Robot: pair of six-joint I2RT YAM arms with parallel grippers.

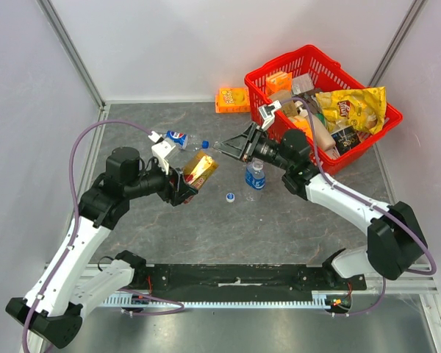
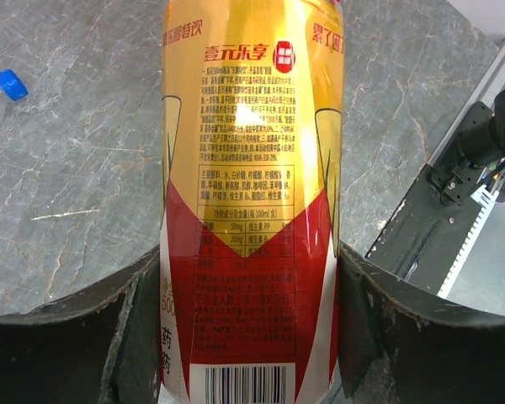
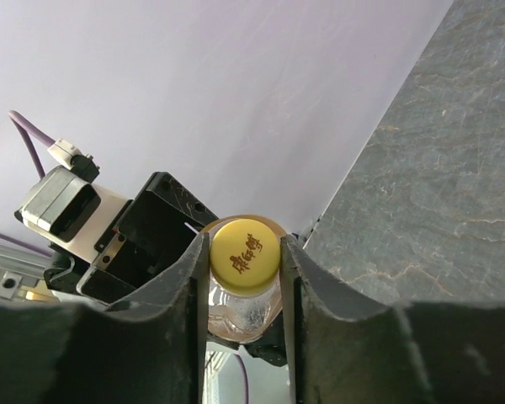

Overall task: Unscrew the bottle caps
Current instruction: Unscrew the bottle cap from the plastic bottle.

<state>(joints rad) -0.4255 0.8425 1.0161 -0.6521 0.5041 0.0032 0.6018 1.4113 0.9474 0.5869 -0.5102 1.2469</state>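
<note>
Amber bottle (image 2: 251,168) with a gold-and-red label, held tilted above the grey table (image 1: 294,220), clamped between the fingers of the left gripper (image 2: 248,257). The right gripper (image 3: 245,246) pinches the yellow cap (image 3: 246,255) on its neck. A clear bottle (image 1: 255,175) stands nearby, with a loose blue cap (image 1: 230,196) beside it.

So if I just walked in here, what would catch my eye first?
Probably the two arms meeting over the middle of the table: the left gripper clamps a gold-and-red bottle at a tilt, while the right gripper pinches its yellow cap. After that, the bright red basket at the back right, crammed with snack packets.
</note>
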